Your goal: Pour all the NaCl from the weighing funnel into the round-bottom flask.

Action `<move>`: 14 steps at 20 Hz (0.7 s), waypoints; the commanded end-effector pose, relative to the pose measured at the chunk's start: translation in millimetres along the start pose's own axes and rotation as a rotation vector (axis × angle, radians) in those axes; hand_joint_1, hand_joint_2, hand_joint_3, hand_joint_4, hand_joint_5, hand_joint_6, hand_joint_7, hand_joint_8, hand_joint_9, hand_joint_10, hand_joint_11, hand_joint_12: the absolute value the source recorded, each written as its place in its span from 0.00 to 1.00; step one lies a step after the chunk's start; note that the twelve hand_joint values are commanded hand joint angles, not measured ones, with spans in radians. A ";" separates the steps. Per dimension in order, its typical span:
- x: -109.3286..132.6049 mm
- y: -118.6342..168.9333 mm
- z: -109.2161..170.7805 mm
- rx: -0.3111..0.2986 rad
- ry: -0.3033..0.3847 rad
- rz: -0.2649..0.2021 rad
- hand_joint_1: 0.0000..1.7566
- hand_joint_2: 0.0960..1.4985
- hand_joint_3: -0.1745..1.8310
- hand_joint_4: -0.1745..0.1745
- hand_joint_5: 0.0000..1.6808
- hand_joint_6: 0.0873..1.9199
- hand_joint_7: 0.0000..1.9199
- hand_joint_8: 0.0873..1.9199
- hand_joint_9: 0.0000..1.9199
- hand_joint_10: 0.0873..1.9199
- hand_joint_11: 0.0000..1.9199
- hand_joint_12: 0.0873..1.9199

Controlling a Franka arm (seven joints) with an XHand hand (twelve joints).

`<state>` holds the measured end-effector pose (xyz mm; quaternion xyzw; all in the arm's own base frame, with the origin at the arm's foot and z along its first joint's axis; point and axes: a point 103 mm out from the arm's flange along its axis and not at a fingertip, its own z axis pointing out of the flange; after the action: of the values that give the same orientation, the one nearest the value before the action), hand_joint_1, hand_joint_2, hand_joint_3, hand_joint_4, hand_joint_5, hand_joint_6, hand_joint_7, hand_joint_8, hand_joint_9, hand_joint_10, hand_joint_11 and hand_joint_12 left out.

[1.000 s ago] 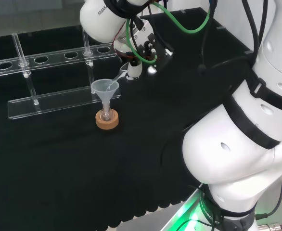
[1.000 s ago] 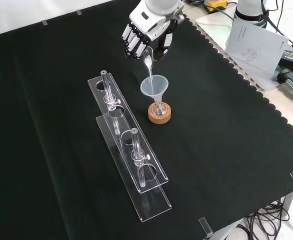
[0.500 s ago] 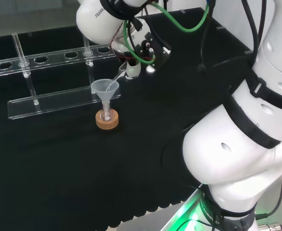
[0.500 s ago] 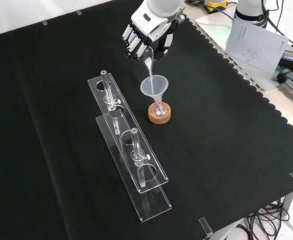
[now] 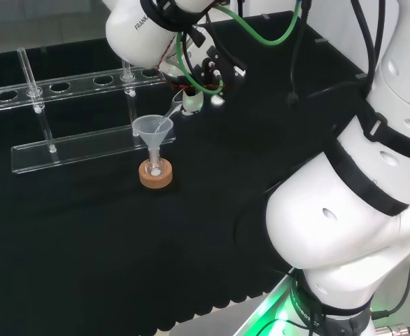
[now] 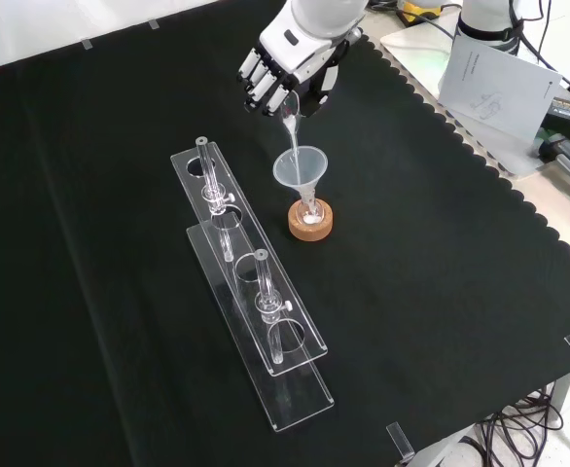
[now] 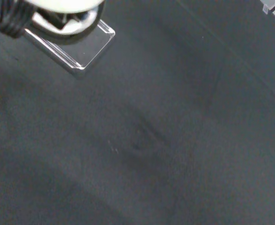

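A small round-bottom flask (image 6: 310, 216) (image 5: 155, 168) sits in a cork ring stand (image 6: 310, 225) (image 5: 156, 176), with a clear plastic funnel (image 6: 299, 167) (image 5: 152, 129) in its neck. White powder shows in the flask's bottom. The hand (image 6: 283, 68) (image 5: 194, 82) hangs just behind and above the funnel, its fingers curled round the clear weighing funnel (image 6: 289, 128) (image 5: 171, 112). The weighing funnel is tilted steeply, its spout pointing down into the plastic funnel's mouth.
A clear acrylic rack (image 6: 246, 292) (image 5: 79, 115) with a few glass tubes stands to the left of the flask in the front view. The cloth's scalloped edge (image 6: 518, 204), papers and cables lie to the right. The rack's corner (image 7: 81, 51) shows in the wrist view.
The hand has risen slightly and tipped the weighing funnel more steeply over the plastic funnel. More white powder now lies in the flask's bottom.
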<state>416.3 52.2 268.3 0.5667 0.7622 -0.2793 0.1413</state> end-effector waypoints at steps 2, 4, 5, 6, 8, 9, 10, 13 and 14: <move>0.0 -0.2 -6.1 -0.003 -0.025 -0.002 0.64 0.42 0.38 1.00 0.78 0.27 0.39 0.29 0.58 0.06 0.50 0.47; 0.4 -0.2 -8.4 -0.004 -0.036 -0.004 0.64 0.42 0.38 1.00 0.78 0.27 0.39 0.28 0.58 0.06 0.50 0.47; 0.6 -0.2 -9.5 -0.005 -0.040 -0.004 0.64 0.42 0.38 1.00 0.78 0.27 0.39 0.28 0.58 0.06 0.50 0.47; 0.6 -0.2 -10.5 -0.004 -0.044 -0.004 0.64 0.42 0.38 1.00 0.78 0.27 0.39 0.28 0.58 0.06 0.50 0.47; 1.0 -0.2 -12.5 -0.003 -0.051 -0.003 0.64 0.42 0.38 1.00 0.78 0.27 0.39 0.28 0.58 0.06 0.50 0.47; 1.2 -0.2 -13.5 -0.004 -0.055 -0.003 0.64 0.42 0.38 1.00 0.78 0.27 0.39 0.28 0.58 0.06 0.50 0.46; 1.5 -0.3 -14.2 -0.004 -0.060 -0.004 0.64 0.42 0.38 1.00 0.78 0.27 0.39 0.28 0.58 0.06 0.50 0.46; 2.3 -0.8 -16.5 -0.004 -0.073 -0.005 0.64 0.42 0.38 1.00 0.78 0.27 0.39 0.28 0.58 0.06 0.50 0.46; 2.5 -1.0 -16.9 -0.003 -0.078 -0.006 0.64 0.42 0.38 1.00 0.78 0.27 0.39 0.28 0.58 0.06 0.50 0.46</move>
<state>416.6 62.1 279.6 0.5554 0.7587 -0.2970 0.1663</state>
